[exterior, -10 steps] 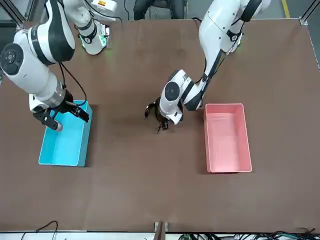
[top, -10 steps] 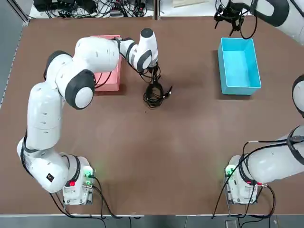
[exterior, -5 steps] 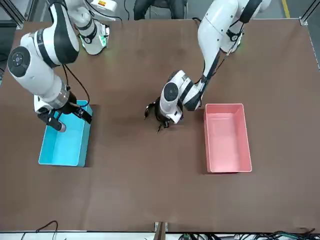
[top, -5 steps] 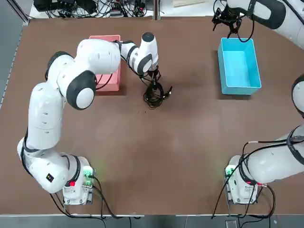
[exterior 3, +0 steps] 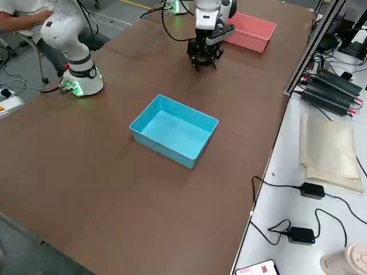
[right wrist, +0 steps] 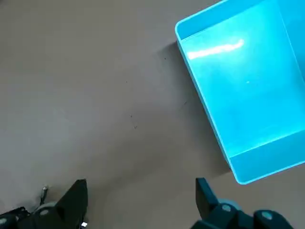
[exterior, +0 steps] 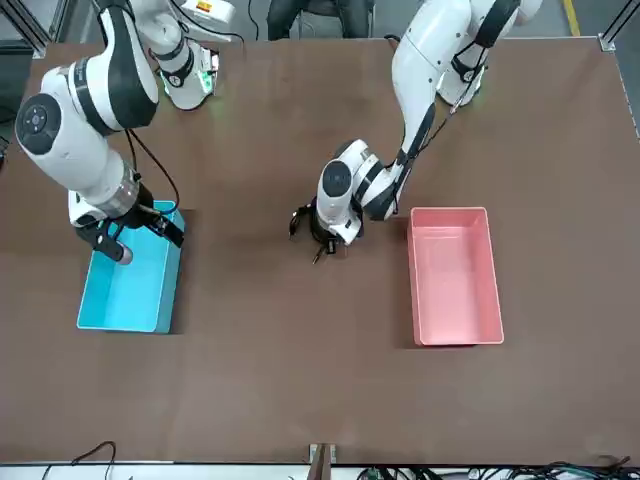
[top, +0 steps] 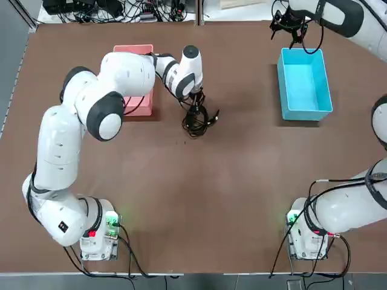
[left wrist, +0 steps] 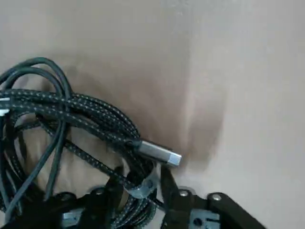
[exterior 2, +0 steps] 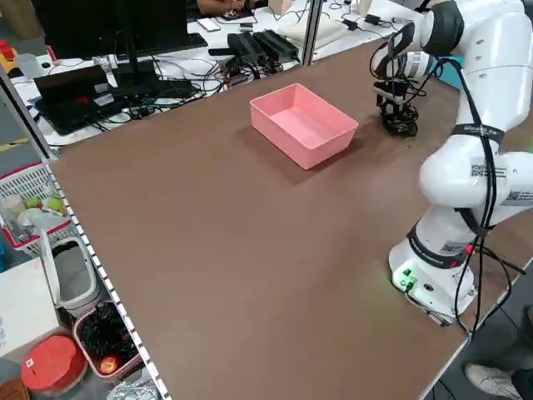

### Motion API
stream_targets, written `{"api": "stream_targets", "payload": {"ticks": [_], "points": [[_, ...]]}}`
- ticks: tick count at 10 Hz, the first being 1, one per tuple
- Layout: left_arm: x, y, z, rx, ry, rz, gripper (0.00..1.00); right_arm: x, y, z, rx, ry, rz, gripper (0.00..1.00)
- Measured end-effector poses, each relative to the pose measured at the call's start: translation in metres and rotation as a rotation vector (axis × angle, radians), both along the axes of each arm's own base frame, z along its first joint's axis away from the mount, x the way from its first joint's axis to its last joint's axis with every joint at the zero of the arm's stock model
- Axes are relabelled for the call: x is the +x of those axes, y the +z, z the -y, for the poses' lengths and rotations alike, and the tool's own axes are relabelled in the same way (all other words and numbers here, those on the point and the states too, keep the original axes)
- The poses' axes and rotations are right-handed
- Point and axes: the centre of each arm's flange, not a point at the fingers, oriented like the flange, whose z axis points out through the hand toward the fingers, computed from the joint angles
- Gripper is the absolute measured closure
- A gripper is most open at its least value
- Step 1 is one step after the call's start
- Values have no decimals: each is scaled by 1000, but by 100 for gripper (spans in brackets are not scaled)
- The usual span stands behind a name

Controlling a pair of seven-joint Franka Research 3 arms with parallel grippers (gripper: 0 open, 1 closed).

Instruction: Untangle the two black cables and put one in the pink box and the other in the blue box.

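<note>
On the brown desk (top: 199,193) the pink box (top: 138,107) and blue box (top: 304,84) both sit empty, well apart. Between them, nearer the pink box, the two black cables (top: 197,119) lie in one tangled bundle. The left end effector (left wrist: 138,191) is just closing on several strands, so pulling apart can likely begin soon. The right end effector (right wrist: 140,202) hovers spread apart, holding nothing, by the blue box's far end.

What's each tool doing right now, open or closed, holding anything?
Left tool: partly open, closing on the cables.
Right tool: open, empty, beside the blue box.
</note>
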Motion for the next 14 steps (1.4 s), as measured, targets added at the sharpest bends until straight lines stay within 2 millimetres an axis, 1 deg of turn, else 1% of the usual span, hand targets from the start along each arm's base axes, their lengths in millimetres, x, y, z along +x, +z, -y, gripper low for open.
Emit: {"api": "stream_targets", "payload": {"ticks": [1,3,4,5,7,8,9,10,11,12,14], "points": [[1,2,0,-1,1,2,83,0,0,0,0,-4,0,0],[4,5,0,-3,3,6,84,0,0,0,0,-11,-1,0],[10,13,-3,1,5,15,84,0,0,0,0,-15,-1,0],[22,30,-10,1,15,32,84,0,0,0,3,-27,-2,0],[53,87,-34,-8,52,69,84,-1,1,-5,14,-62,-3,0],[69,114,-50,-7,79,77,84,-2,1,-11,18,-75,-4,0],[84,137,-66,-8,109,83,84,-4,2,-19,22,-87,-6,0],[96,156,-75,-12,127,90,84,-6,2,-27,29,-104,-9,0],[100,172,-72,-24,128,101,84,-7,2,-34,37,-127,-13,0],[96,184,-60,-46,119,104,84,-9,3,-41,45,-144,-16,0],[79,208,-27,-94,95,104,84,-13,4,-54,67,-182,-25,0]]}}
